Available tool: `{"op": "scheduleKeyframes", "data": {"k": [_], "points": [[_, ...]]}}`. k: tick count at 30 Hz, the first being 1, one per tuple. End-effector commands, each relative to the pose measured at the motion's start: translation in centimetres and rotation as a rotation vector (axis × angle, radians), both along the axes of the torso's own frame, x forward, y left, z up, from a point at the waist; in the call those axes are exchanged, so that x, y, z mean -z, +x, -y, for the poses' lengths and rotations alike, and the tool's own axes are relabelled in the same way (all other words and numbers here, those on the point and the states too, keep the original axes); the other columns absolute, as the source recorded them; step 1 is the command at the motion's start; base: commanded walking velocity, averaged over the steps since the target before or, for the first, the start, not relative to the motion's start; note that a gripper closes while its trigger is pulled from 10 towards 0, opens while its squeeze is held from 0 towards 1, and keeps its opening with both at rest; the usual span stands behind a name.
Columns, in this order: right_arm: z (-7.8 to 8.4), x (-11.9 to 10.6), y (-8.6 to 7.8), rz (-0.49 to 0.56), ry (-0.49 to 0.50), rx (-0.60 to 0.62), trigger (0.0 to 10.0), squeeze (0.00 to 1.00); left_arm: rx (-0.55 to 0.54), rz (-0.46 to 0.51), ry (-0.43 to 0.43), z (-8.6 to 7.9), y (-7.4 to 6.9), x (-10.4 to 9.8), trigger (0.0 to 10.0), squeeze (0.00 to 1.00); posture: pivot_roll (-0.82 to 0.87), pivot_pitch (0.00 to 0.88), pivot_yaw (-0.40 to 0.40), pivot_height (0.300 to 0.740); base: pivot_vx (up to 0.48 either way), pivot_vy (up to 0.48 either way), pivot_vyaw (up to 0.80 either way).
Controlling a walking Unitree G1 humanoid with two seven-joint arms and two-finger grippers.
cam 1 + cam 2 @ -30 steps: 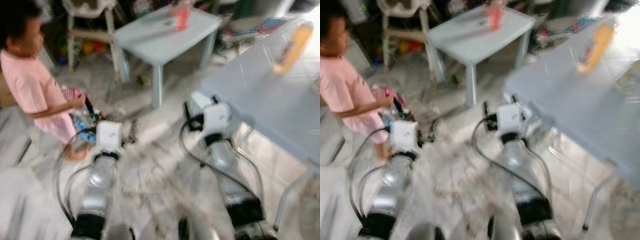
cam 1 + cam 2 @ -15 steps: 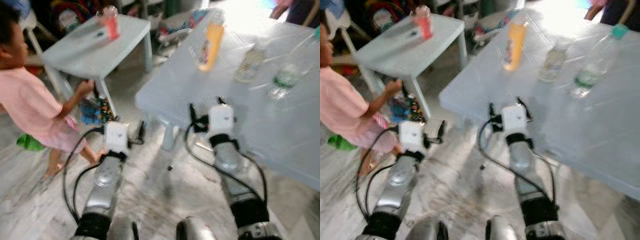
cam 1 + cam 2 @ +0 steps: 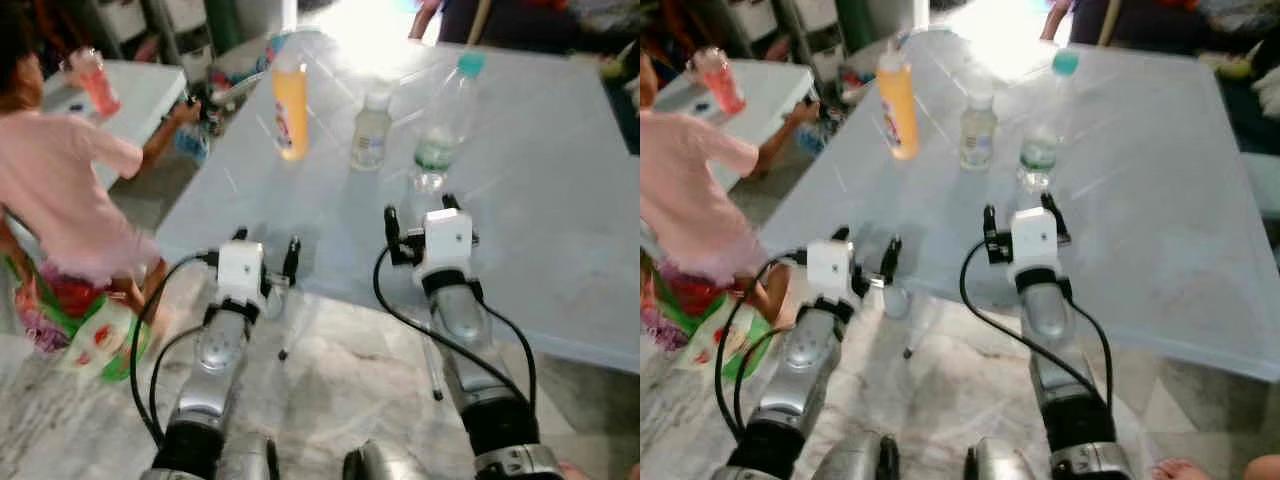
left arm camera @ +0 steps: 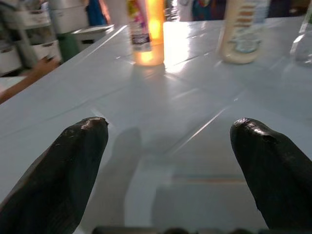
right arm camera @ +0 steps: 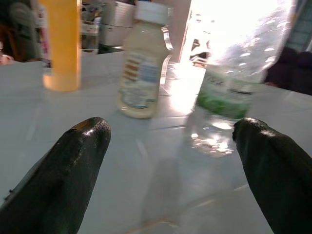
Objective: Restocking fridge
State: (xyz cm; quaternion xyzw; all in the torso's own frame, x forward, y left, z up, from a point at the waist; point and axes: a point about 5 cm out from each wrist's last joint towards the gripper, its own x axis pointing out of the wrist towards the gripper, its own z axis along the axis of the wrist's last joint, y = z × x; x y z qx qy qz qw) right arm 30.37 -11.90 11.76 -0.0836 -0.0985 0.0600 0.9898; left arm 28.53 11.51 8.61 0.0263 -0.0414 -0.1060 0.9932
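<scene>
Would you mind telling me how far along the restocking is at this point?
Nothing looks stocked yet. The orange bottle, the small pale bottle and the clear water bottle all stand on the table. Both tools are open and hold nothing: the right tool faces the water bottle, the left tool hovers at the table edge. Picking up and carrying every bottle is left.

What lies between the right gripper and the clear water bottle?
Only bare table top; right gripper, fingers spread, faces the clear water bottle in the right wrist view.
</scene>
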Motion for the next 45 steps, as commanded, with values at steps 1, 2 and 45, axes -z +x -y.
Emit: {"op": "scheduleKeyframes", "data": {"k": [1,2,45], "points": [[-0.2,-0.3,0.0,0.024,-0.019,-0.004,10.0,0.00,-0.001,0.007,-0.004,0.0,-0.1,-0.1,10.0,0.00,0.01,0.107,0.021,0.740,0.000,0.000,0.00],[-0.2,-0.3,0.0,0.024,-0.019,-0.004,10.0,0.00,-0.001,0.007,-0.004,0.0,-0.1,-0.1,10.0,0.00,0.01,0.107,0.021,0.740,0.000,0.000,0.00],[3.1,-1.0,-3.8,0.048,-0.039,0.063,10.0,0.00,-0.124,-0.027,0.019,-4.6,-3.1,0.5,10.0,0.00,0.00,0.108,0.061,0.740,0.000,0.000,-0.24]]}}
